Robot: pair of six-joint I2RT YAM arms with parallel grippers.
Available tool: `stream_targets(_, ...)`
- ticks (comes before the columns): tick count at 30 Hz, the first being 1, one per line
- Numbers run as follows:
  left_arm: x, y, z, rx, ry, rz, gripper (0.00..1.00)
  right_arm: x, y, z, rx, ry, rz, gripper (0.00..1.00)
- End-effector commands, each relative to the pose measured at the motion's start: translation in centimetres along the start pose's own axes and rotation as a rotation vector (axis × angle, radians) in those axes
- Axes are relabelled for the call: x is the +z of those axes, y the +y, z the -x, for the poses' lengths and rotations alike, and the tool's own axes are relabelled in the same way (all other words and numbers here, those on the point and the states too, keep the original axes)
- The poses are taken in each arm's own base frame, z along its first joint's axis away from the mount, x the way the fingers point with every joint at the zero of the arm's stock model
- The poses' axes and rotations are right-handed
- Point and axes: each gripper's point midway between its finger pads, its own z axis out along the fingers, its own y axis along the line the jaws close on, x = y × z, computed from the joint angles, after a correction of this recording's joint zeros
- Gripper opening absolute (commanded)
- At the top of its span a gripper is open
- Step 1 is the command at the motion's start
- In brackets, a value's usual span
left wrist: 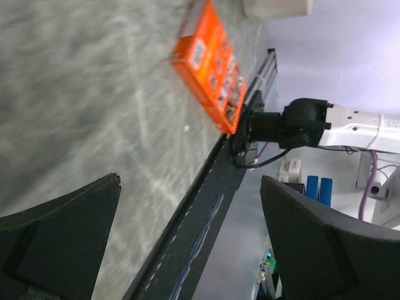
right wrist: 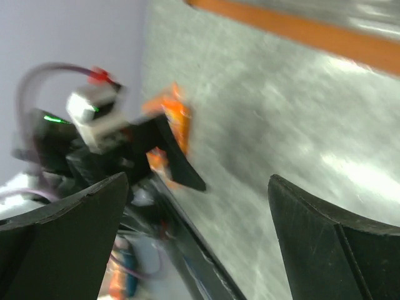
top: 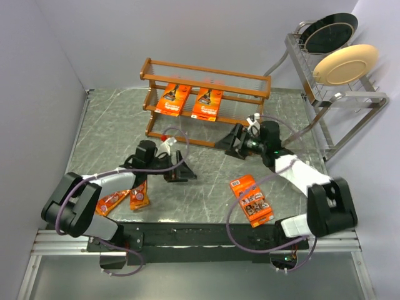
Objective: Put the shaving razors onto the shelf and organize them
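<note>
Looking down on the grey marbled bench (top: 206, 181), where are the flat orange razor packs (top: 252, 200)? (Listener)

Two large rectangular cards (top: 174, 99) lie side by side on the left half of the wide orange-brown wooden tiered shelf (top: 206, 70) at the far edge. Two small narrow blister packs (top: 139, 195) lie toward the near-left corner, beside the left arm (top: 94, 187). One large pack rests toward the near-right corner. (Describer)

What are the arms doing? (Listener)

Neither holds anything. The left fingers (left wrist: 62, 244) stand wide apart, low over bare bench left of centre. The right fingers (right wrist: 337, 250) are also wide apart and empty, just in front of the shelf's right half. (Describer)

How would a loose pack handle? (Listener)

Probably light, thin and fairly stiff, with a slick plastic front. Lying flat, it offers little to pinch, so I would take it by a long edge or a short end and tip it up off the bench. Squeeze gently: the card may bend, and the glossy blister could slip. (Describer)

Anything else nearby? (Listener)

A silver metal plate rack (top: 356, 97) at the far-right corner holds one black plate (top: 331, 31) and one cream plate (top: 345, 64). (Describer)
</note>
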Motion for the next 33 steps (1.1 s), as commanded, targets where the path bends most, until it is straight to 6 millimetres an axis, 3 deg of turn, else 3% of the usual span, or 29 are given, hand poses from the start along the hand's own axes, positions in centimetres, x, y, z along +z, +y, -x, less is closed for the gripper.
stream_targets(1,2.0,-3.1,2.3,0.096,-0.133,-0.058,0.99,-5.2,-2.3,0.3,-0.301,-0.001,-0.284,1.0)
stream_targets(2,2.5,-2.8,2.2,0.086,-0.141,-0.045,1.0,-6.8,-4.2,-0.5,-0.359,0.057,-0.398,0.98)
stream_targets(3,3.2,-3.3,1.7,0.08,-0.141,-0.047,1.0,-7.9,-3.7,0.6,-0.432,0.045,-0.441,0.97)
stream_targets(4,4.1,-3.3,2.1,0.086,-0.167,-0.043,0.99,-8.9,-4.6,1.0,-0.492,0.056,-0.51,0.95)
stream_targets(6,5.7,-4.0,0.8,0.087,-0.133,-0.05,0.99,-10.8,-5.4,0.6,-0.655,0.152,-0.568,0.91)
stream_targets(8,7.2,-4.3,0.9,0.087,-0.127,-0.057,0.99,-12.7,-7.2,0.1,-0.756,0.249,-0.649,0.9)
stream_targets(11,8.3,-4.0,1.0,0.068,-0.125,-0.02,0.98,-14.4,-9.7,-2.2,-0.751,0.442,-0.706,0.84)
stream_targets(14,8.1,-4.0,1.3,0.105,-0.141,-0.001,0.96,-14.8,-11.9,-3.2,-0.725,0.566,-0.747,0.81)
stream_targets(18,7.5,-3.9,1.3,0.172,-0.135,0.023,0.97,-14.8,-13.9,-4.1,-0.709,0.657,-0.777,0.85)
stream_targets(24,6.7,-3.5,-0.2,0.183,-0.123,0.008,0.99,-14.7,-14.7,-7.2,-0.673,0.852,-0.689,0.88)
stream_targets(31,8.7,-4.0,-3.6,0.153,-0.066,-0.045,0.77,-13.8,-14.8,-8.6,-0.639,0.927,-0.593,0.86)
stream_targets(33,9.5,-5.0,-4.7,0.167,-0.047,-0.077,0.7,-13.2,-14.4,-9.1,-0.603,0.941,-0.542,0.82)
